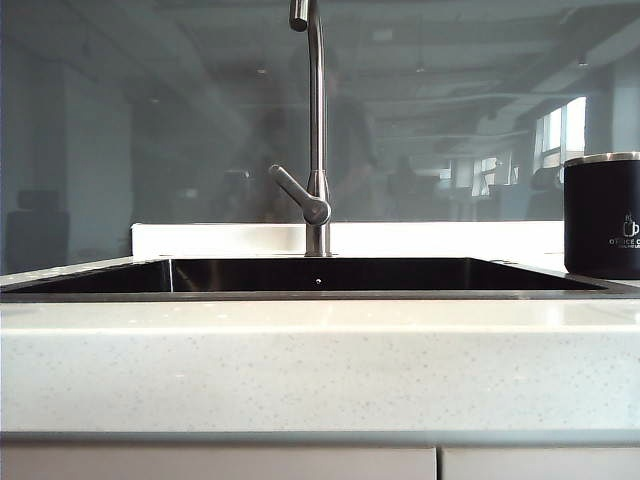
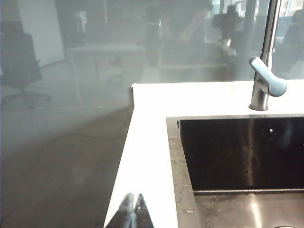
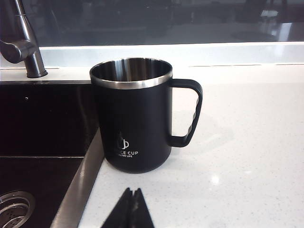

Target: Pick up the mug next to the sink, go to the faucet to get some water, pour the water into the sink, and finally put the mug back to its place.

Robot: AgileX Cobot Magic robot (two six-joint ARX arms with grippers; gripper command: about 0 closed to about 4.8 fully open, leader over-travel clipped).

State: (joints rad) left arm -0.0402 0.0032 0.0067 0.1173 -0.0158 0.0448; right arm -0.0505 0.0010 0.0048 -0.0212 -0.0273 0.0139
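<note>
- One mug (image 3: 135, 116) is standing upright on the white counter (image 3: 247, 142), just beside the right edge of the sink (image 3: 42, 123), its handle pointing away from the basin and its white logo facing the right wrist camera.
- Inside, the mug is showing bare steel.
- At the sink's back edge the faucet (image 1: 316, 130) is rising tall, its lever angling up to the left in the exterior view.
- Down in the sink's near right corner a round drain strainer (image 3: 14, 206) is showing.
- Near the mug, over the counter, the right gripper (image 3: 131, 209) is hanging with fingers pressed together, holding nothing.
- Over the counter at the sink's left edge the left gripper (image 2: 132, 211) is hanging likewise closed and empty.
</note>
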